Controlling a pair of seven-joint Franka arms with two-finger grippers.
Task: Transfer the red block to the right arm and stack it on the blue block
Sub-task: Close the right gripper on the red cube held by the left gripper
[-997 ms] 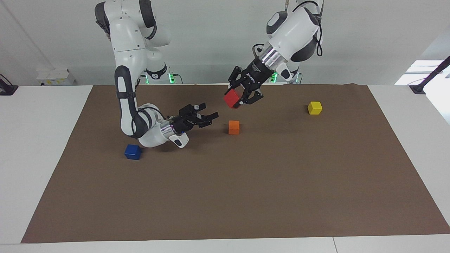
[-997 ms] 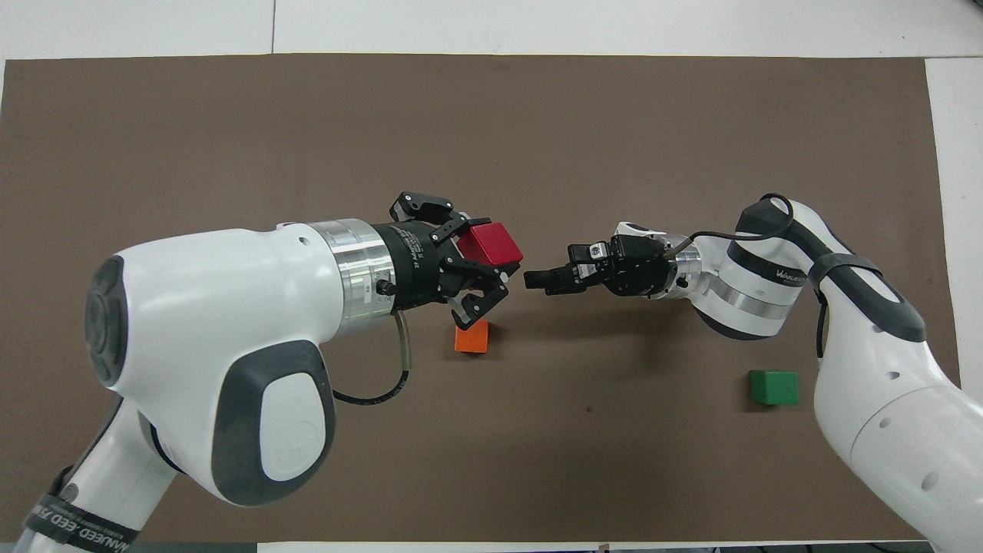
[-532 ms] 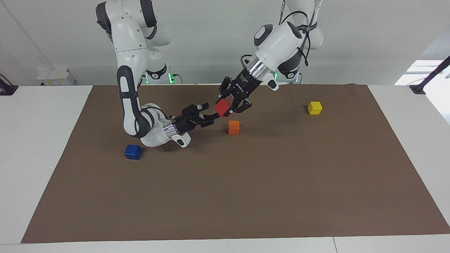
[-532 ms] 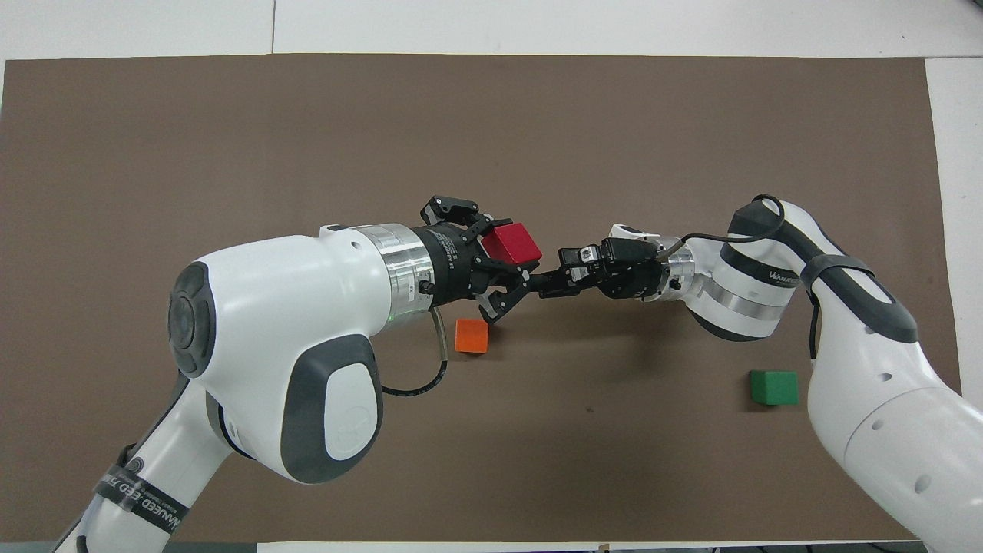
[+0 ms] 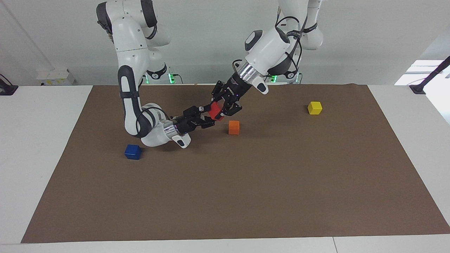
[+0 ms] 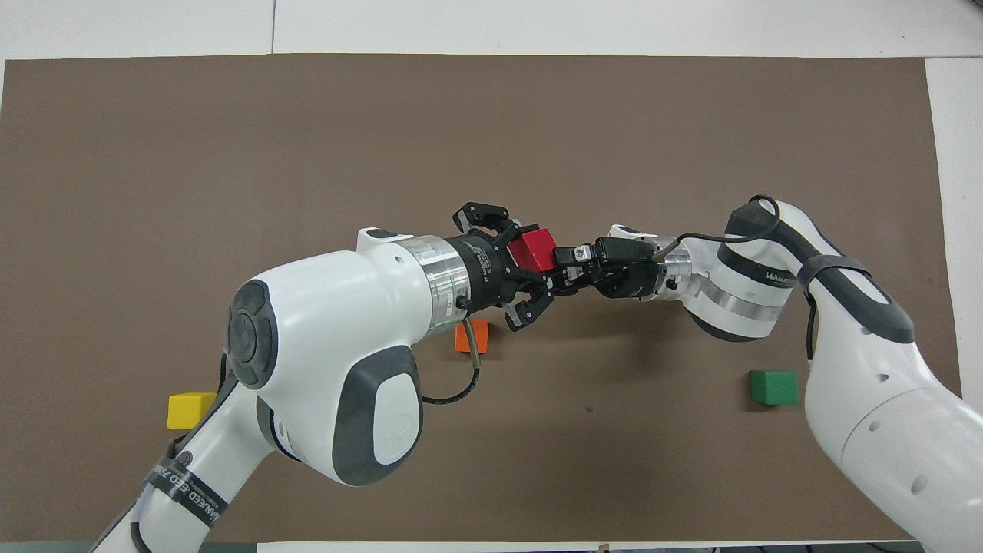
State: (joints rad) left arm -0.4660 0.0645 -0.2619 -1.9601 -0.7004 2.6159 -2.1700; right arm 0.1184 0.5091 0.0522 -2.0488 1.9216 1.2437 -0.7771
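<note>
Red block (image 5: 214,111), facing view: held clamped in the left gripper (image 5: 218,109) above the brown mat (image 5: 246,196), over a spot near the orange block (image 5: 233,127). Right gripper (image 5: 207,116), jaws spread wide, meets the cube from the right arm's end. Blue block (image 5: 133,151) rests beside the right arm's elbow; yellow block (image 5: 314,107) lies on the left arm's side.

Overhead view: red block (image 6: 533,249) sits between both grippers; green block (image 6: 774,387) lies nearer the robots, by the right arm.
</note>
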